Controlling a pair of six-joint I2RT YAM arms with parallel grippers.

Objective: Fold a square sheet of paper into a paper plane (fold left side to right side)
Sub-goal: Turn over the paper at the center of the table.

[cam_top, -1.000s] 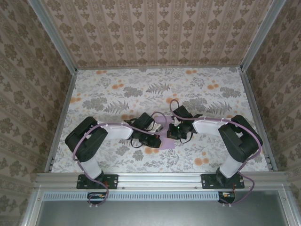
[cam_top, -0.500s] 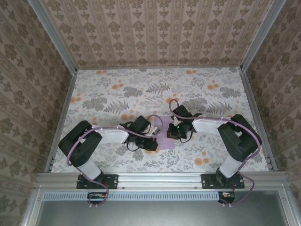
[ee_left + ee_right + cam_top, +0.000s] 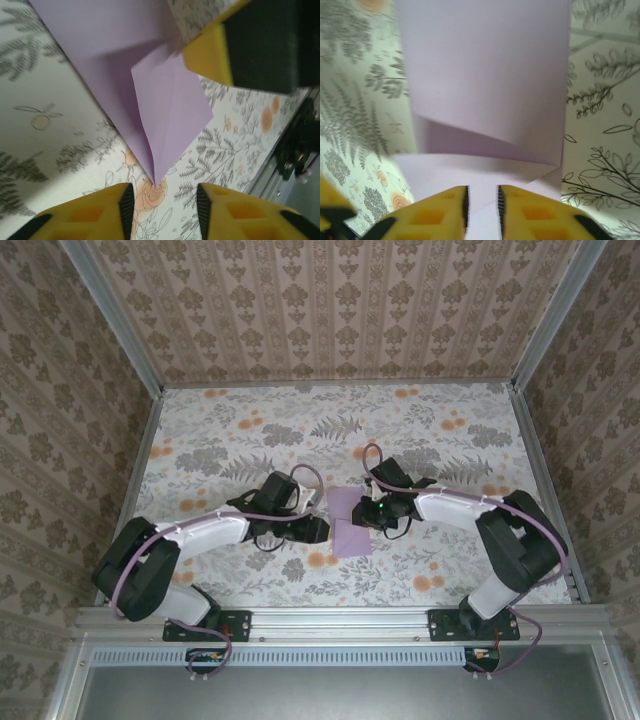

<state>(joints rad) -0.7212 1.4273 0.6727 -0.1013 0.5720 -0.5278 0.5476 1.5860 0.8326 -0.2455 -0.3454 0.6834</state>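
1 paper plane (image 3: 349, 530) is lying flat on the worktop (image 3: 450, 450), about midway between its left and right edges and closer to the near edge than to the far one. Its long axis is running from the far edge toward the near edge, leaning only slightly. In the left wrist view a pointed folded flap of the same lilac sheet (image 3: 170, 105) is tapering toward the camera.

2 arms are reaching in, 1 from each side, each carrying 1 claw with 2 yellow fingers. The left claw (image 3: 320, 530) is sitting just beside the sheet's left side and pointing across at it. In its own view the left claw (image 3: 162, 200) is standing with jaws apart and nothing between them, and the paper's tip is lying just beyond the gap. The right claw (image 3: 373, 512) is hanging over the sheet's right side, toward the far half. In its own view the right claw (image 3: 482, 195) is showing only a narrow slit between its jaws, with lilac paper lying beneath it, and nothing looks clamped.

The left-over-right fold is turning on 1 relation: the left side is lying directly in front of the left claw, so that arm looks better placed to lift it. The carry would be going across the long axis, toward the right claw, which is sitting where the flap would land.
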